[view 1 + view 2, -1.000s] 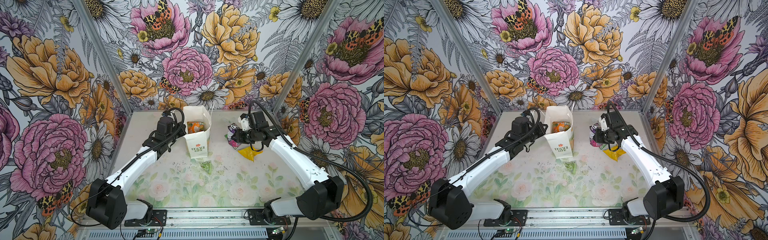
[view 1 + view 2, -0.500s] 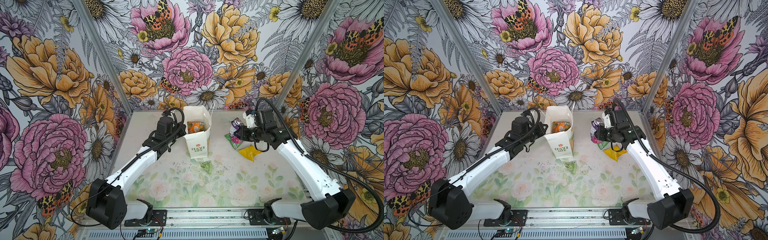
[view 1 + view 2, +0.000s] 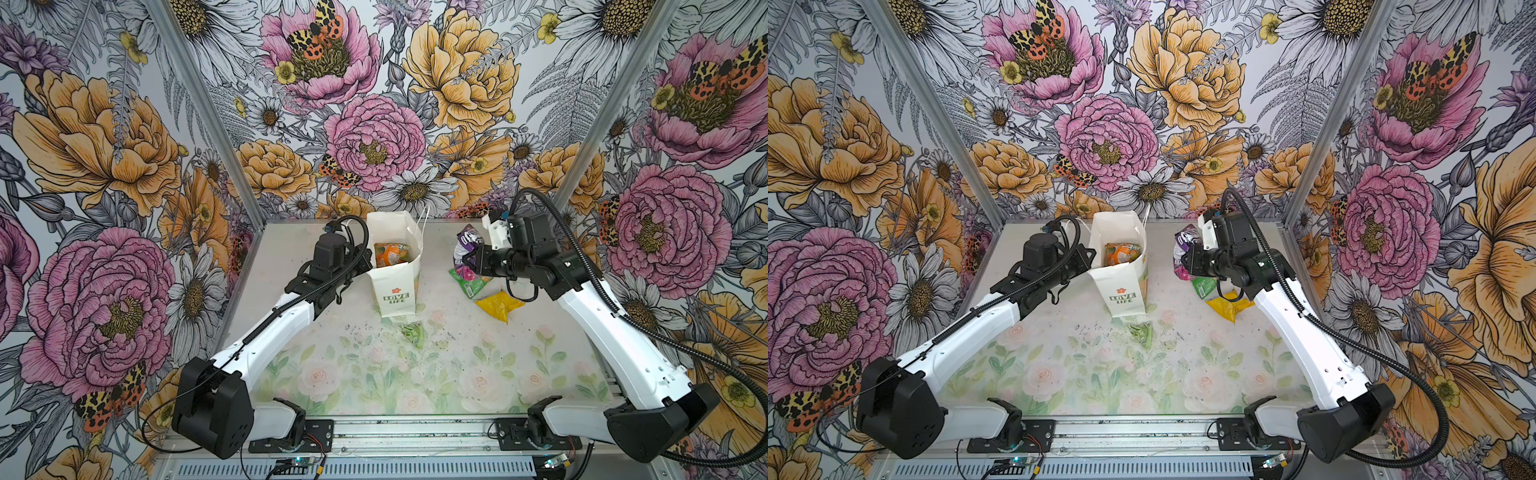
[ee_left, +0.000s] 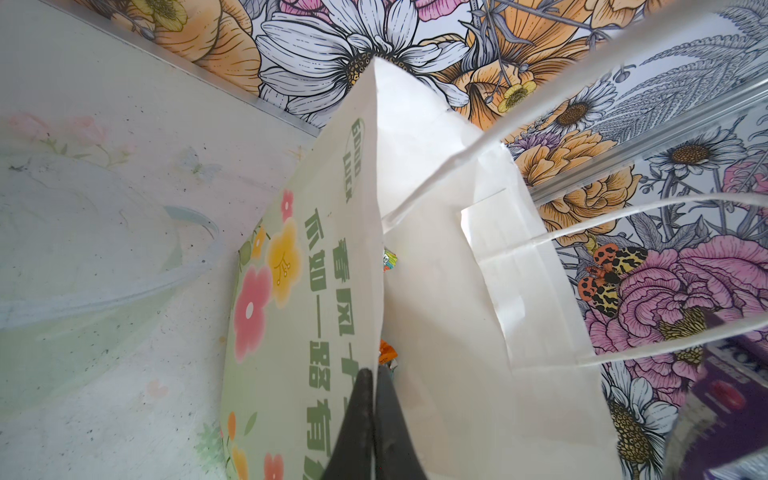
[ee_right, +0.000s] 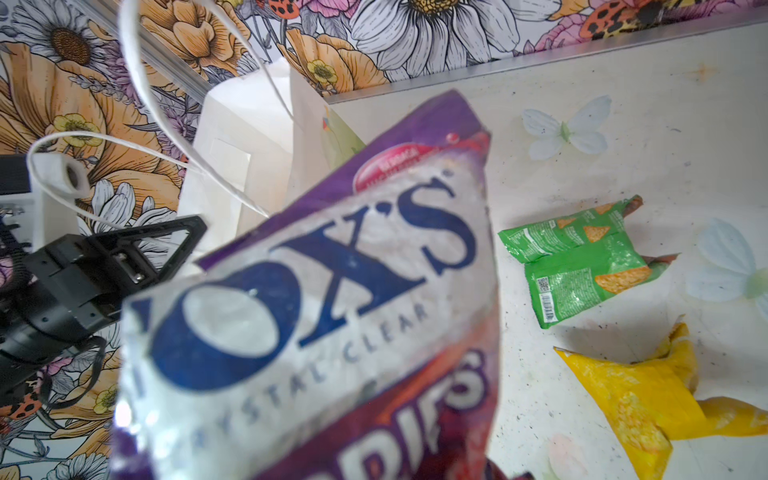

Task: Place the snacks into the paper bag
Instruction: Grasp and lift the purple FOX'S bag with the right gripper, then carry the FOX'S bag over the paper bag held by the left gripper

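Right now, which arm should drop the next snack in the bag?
Right. The right gripper holds the purple packet lifted beside the paper bag; the left gripper is shut on the bag's rim.

Top views: overhead-front, tilted down, distant, both share the whole table [image 3: 332,374] | left wrist: close, facing paper bag [image 4: 457,311] | right wrist: close, facing purple packet [image 5: 311,291], paper bag behind

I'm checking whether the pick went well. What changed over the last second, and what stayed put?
The right gripper, shut on the purple packet, raised it higher, and its arm swung up. The left gripper stayed clamped on the rim of the paper bag. The bag, the green packet, yellow packet and pale green packet did not move.
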Available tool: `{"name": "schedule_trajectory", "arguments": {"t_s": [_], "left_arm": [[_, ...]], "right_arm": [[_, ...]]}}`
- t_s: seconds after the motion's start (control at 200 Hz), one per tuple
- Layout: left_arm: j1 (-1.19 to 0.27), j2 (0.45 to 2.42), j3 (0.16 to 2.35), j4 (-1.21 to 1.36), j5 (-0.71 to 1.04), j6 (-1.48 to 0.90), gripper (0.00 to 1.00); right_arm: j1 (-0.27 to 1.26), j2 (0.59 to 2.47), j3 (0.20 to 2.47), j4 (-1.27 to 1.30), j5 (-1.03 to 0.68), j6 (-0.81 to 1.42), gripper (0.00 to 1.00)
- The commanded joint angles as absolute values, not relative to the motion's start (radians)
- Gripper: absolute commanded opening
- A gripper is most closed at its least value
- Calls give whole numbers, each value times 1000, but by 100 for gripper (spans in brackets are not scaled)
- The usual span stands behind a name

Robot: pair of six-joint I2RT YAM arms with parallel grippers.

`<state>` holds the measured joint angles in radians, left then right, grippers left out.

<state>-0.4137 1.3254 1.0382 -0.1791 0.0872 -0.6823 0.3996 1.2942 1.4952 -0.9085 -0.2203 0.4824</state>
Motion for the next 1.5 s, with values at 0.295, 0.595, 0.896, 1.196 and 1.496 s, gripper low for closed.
{"name": "schedule_trajectory", "arguments": {"t_s": [0.295, 0.595, 0.896, 1.196, 1.496], "left_arm": [[-404, 1287, 1031, -154, 103, -669, 0], [-399, 1304, 1035, -147, 106, -673, 0], [-402, 1313, 1039, -146, 110, -675, 0], [-400, 1308, 1032, -146, 102, -675, 0], [-399, 1284, 1023, -155, 93, -673, 0]], "right_arm": [[501, 1345, 1696, -878, -144, 505, 0], [560, 1379, 1787, -877, -88, 521, 0], [630, 1466, 1882, -877, -56, 523, 0], [694, 1530, 1949, -877, -17, 523, 0], [763, 1613, 2026, -877, 28, 507, 0]]}}
